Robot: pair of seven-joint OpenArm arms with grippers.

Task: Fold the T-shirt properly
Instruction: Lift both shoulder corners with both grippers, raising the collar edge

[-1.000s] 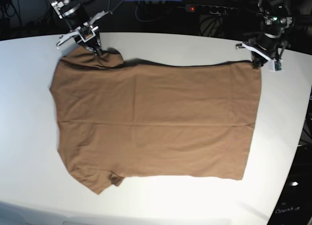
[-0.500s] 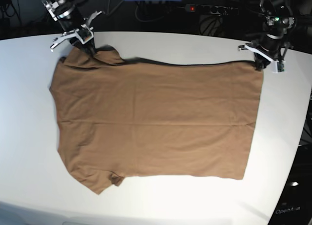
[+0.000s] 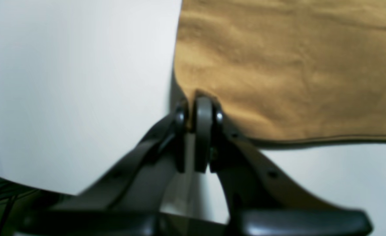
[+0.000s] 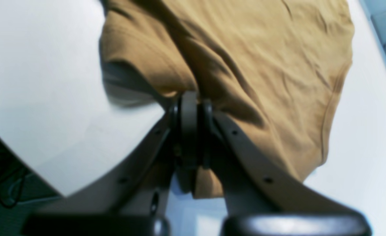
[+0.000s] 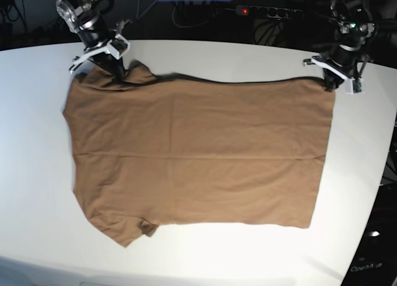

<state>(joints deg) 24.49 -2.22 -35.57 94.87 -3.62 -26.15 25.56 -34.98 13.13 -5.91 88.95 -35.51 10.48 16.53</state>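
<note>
the t-shirt [image 5: 198, 156] lies spread flat on the white table [image 5: 37, 143], tan-brown and plain, its long axis running across the base view with the sleeves toward that view's left and the straight hem toward its right; the left gripper [image 5: 330, 81] sits at the far hem corner on the base view's right, and in its wrist view the left gripper [image 3: 195, 113] has its jaws pressed together with a pinch of the cloth's corner between them, the t-shirt [image 3: 294, 65] stretching away above and to the right with its hem edge casting a thin shadow on the table [image 3: 75, 82]; the right gripper [image 5: 115, 66] sits at the far sleeve and shoulder area on the base view's left, where the fabric bunches up slightly; in its wrist view the right gripper [image 4: 190, 113] is closed tight on a raised fold of the t-shirt [image 4: 261, 65], creases running away from the grip, the sleeve edge lifted a little off the table [image 4: 42, 82] with a shadow beneath it; a dark strip with a blue object [image 5: 245, 11] lies behind the table's far edge.
</note>
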